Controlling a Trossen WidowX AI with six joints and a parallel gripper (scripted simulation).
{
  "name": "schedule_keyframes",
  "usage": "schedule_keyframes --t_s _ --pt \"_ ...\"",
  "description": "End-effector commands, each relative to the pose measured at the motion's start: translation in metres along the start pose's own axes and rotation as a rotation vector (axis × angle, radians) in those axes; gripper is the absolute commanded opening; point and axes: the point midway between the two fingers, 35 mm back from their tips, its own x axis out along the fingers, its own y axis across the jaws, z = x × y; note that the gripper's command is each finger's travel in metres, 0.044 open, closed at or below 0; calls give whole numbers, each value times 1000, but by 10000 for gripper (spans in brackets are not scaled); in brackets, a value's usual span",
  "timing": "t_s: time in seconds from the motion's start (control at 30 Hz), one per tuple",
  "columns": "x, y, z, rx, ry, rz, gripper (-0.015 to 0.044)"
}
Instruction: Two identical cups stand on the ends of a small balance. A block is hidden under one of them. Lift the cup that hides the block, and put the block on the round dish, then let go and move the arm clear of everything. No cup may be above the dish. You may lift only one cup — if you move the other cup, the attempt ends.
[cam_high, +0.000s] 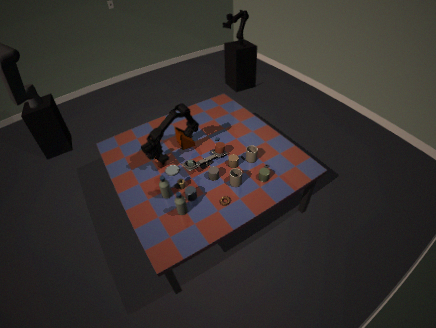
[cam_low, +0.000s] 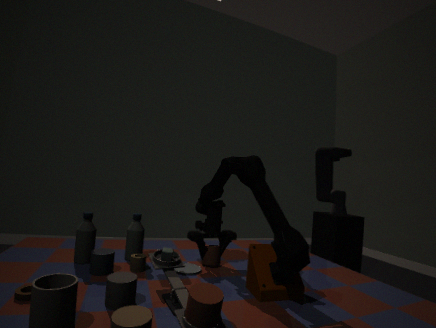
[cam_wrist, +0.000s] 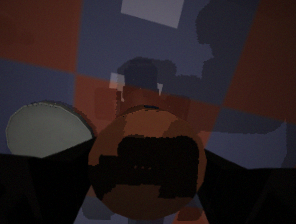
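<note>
My gripper (cam_high: 159, 162) (cam_low: 211, 258) (cam_wrist: 145, 141) is shut on a reddish-brown cup (cam_low: 212, 254) (cam_wrist: 150, 121), low at the table top beside the round dish. Whether the cup touches the table is hard to tell. The pale round dish (cam_high: 172, 170) (cam_low: 188, 269) (cam_wrist: 45, 130) is bare, with no cup above it. The balance (cam_high: 211, 157) (cam_low: 175, 283) has a small pale block (cam_high: 190, 163) (cam_low: 167, 254) uncovered in its far pan. The other reddish cup (cam_high: 219, 147) (cam_low: 204, 304) stands on the balance's opposite end.
Two bottles (cam_high: 165, 188) (cam_high: 181, 205) (cam_low: 85, 243) (cam_low: 134, 241), a dark cylinder (cam_high: 190, 193) (cam_low: 102, 263) and a small tan piece (cam_high: 181, 184) (cam_low: 138, 263) stand beyond the dish. An orange wedge (cam_high: 184, 138) (cam_low: 260, 280) is near the arm's base. Several cylinders and mugs stand past the balance.
</note>
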Motion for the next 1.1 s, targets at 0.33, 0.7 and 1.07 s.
schedule_keyframes --t_s 0.33,0.7,1.07 --pt "-54 0 1 3 -5 4 440" --pt "-63 18 11 -149 -81 -53 260" --pt "-73 46 1 -498 -71 -56 260"
